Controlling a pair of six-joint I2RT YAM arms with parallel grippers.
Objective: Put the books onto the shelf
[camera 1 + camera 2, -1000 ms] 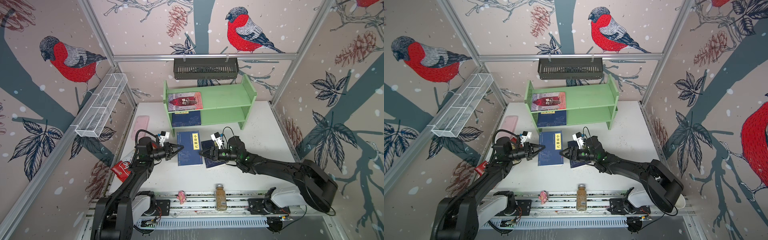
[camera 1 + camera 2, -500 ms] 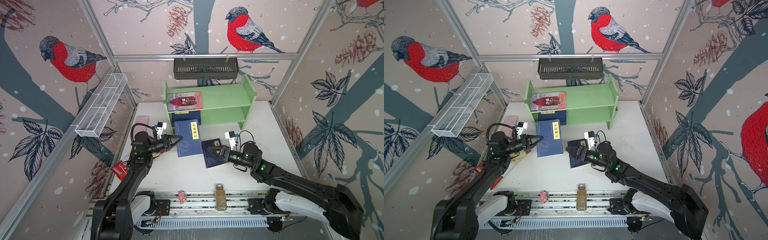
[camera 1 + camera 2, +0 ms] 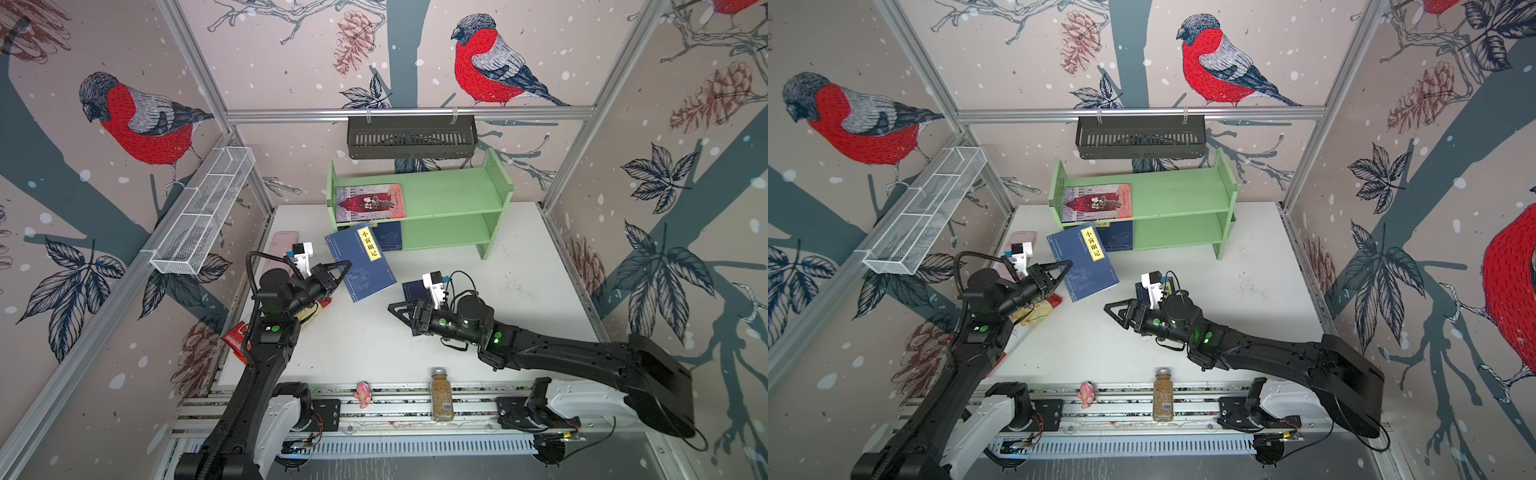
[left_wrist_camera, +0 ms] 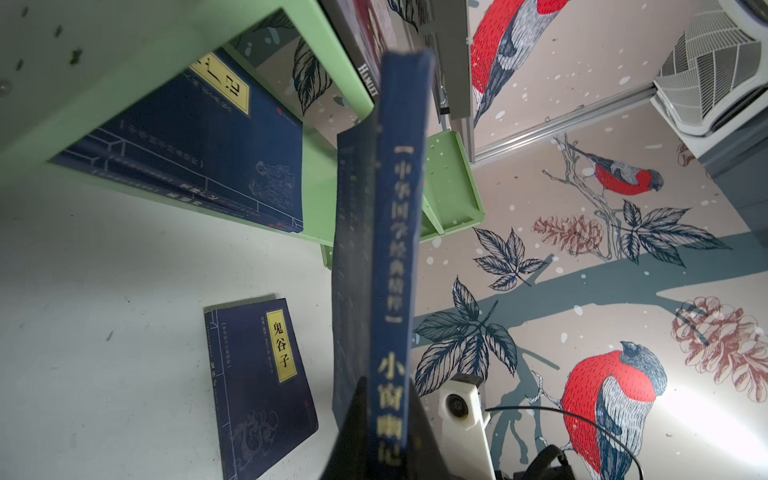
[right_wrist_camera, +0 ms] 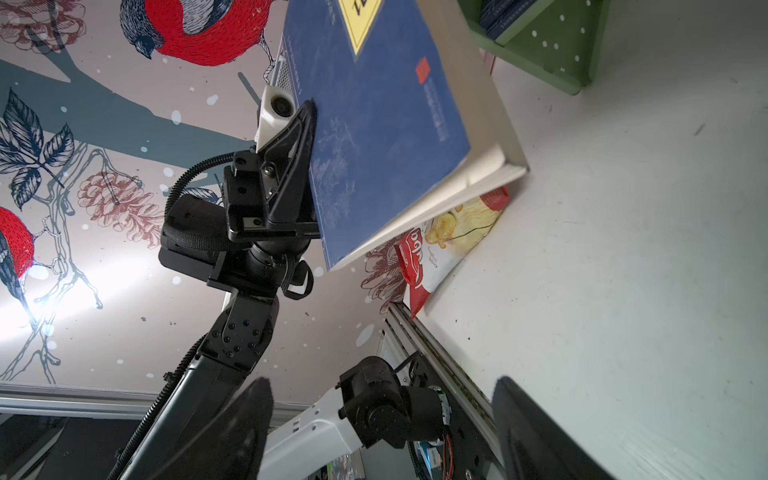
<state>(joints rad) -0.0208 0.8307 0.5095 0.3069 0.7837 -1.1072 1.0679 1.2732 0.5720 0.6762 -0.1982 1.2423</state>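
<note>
My left gripper (image 3: 347, 264) is shut on the spine edge of a dark navy book (image 3: 361, 266) with a yellow label. It holds the book tilted above the table, just in front of the green shelf (image 3: 453, 199) at its left end. In the left wrist view the book's spine (image 4: 399, 249) stands between the jaws. A pink-red book (image 3: 370, 203) lies on the top tier and a navy book (image 3: 388, 237) on the lower tier. Another navy book (image 4: 257, 382) lies flat on the table, partly hidden under my right wrist. My right gripper (image 3: 391, 307) hangs open and empty near it.
A red chip bag (image 3: 235, 336) lies at the table's left edge under my left arm. A pink slab (image 3: 282, 245) lies behind it. A spice jar (image 3: 441, 395) and a pink toy (image 3: 362, 394) stand on the front rail. Black basket (image 3: 411, 137) and white wire basket (image 3: 203, 212) hang on the walls.
My left gripper has lifted the labelled navy book higher and carried it back toward the shelf. My right gripper has opened wider and risen a little.
</note>
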